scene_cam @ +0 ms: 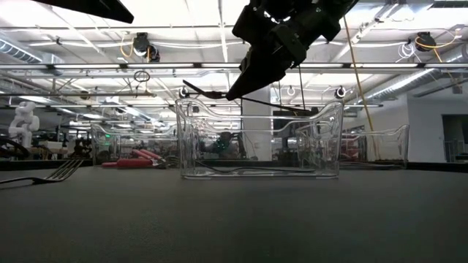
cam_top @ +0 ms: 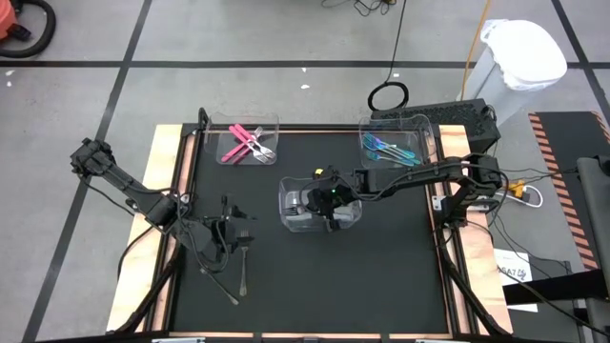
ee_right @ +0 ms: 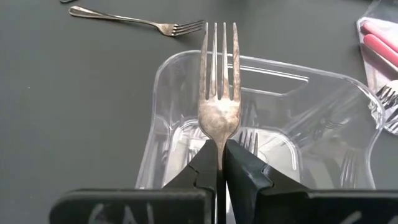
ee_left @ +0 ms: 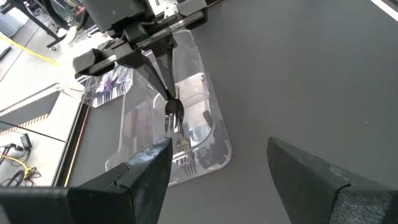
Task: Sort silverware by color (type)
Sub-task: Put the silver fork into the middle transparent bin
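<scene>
At the left of the high view, the left gripper [cam_top: 225, 232] hangs over the black mat [cam_top: 315, 276] near its left edge, jaws spread wide with nothing between them; its two dark fingers [ee_left: 143, 171] frame the bottom of its own wrist view. Just below and right of it in the high view, two plain grey pieces [cam_top: 233, 276] lie loose on the mat, one a fork whose tines show at the far left of the low view [scene_cam: 44, 175] and at the top of the right wrist view [ee_right: 140, 23]. Toward the upper left of the mat a clear bin [cam_top: 250, 143] holds the pink-handled silverware [cam_top: 243, 145]. In the centre, a second clear bin [cam_top: 319, 208] sits on the mat with grey forks [ee_right: 252, 142] lying in its bottom. The right gripper [cam_top: 324, 195] hovers directly above this bin, jaws pressed together on the handle of a grey fork [ee_right: 219, 93], which juts out ahead of the fingertips with its tines over the bin's far rim; in the low view the fork [scene_cam: 208, 93] is tilted, tines raised and handle sloping down to about the bin's top edge. At the upper right of the mat a third clear bin [cam_top: 396, 145] holds the blue-teal silverware [cam_top: 389, 150].
</scene>
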Controlling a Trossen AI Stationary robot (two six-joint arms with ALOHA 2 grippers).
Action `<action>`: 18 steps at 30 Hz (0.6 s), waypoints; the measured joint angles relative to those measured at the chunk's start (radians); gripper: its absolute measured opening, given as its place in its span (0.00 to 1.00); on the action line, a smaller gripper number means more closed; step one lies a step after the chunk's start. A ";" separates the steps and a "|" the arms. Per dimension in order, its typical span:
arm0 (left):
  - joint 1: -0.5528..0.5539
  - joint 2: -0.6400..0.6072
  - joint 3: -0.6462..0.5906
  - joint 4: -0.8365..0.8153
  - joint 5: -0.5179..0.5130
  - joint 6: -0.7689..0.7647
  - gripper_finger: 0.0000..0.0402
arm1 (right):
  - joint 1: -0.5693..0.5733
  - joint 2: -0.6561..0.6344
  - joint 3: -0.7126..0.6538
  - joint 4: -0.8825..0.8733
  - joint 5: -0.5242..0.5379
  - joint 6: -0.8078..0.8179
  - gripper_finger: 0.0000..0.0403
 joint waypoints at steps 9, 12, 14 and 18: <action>0.000 0.000 0.000 0.000 0.000 0.000 0.65 | -0.001 0.007 0.000 0.001 0.000 0.000 0.04; 0.000 0.000 0.000 0.000 0.000 0.000 0.65 | -0.007 0.027 0.000 0.002 0.000 0.000 0.04; 0.000 0.000 0.000 0.000 0.000 0.000 0.65 | -0.015 0.042 0.000 0.001 0.000 0.000 0.04; 0.000 0.000 0.000 0.000 0.000 0.001 0.65 | -0.035 0.070 0.000 0.002 -0.001 0.001 0.04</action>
